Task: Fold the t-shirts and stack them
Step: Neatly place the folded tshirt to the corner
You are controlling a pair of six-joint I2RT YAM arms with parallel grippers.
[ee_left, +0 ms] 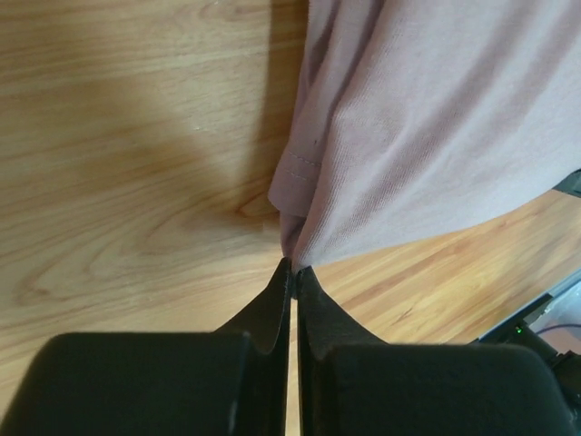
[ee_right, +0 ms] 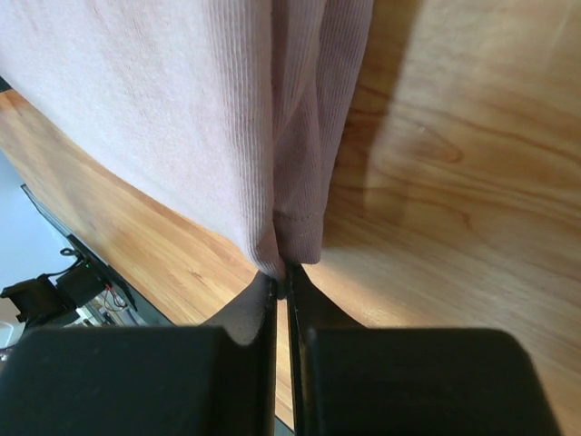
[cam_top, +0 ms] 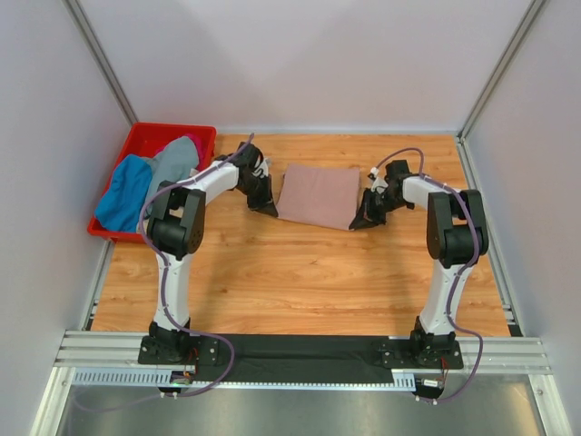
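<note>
A dusty-pink t-shirt, folded into a rectangle, lies on the wooden table at mid-back. My left gripper is shut on its near-left corner; in the left wrist view the pink cloth runs down into the tips of that gripper. My right gripper is shut on the near-right corner, and the right wrist view shows the cloth's hem pinched at that gripper's tips. Blue, grey and magenta t-shirts are heaped in the crate.
A red plastic crate stands at the back left against the wall. White walls close in the table on three sides. Bare wood stretches between the shirt and the arm bases.
</note>
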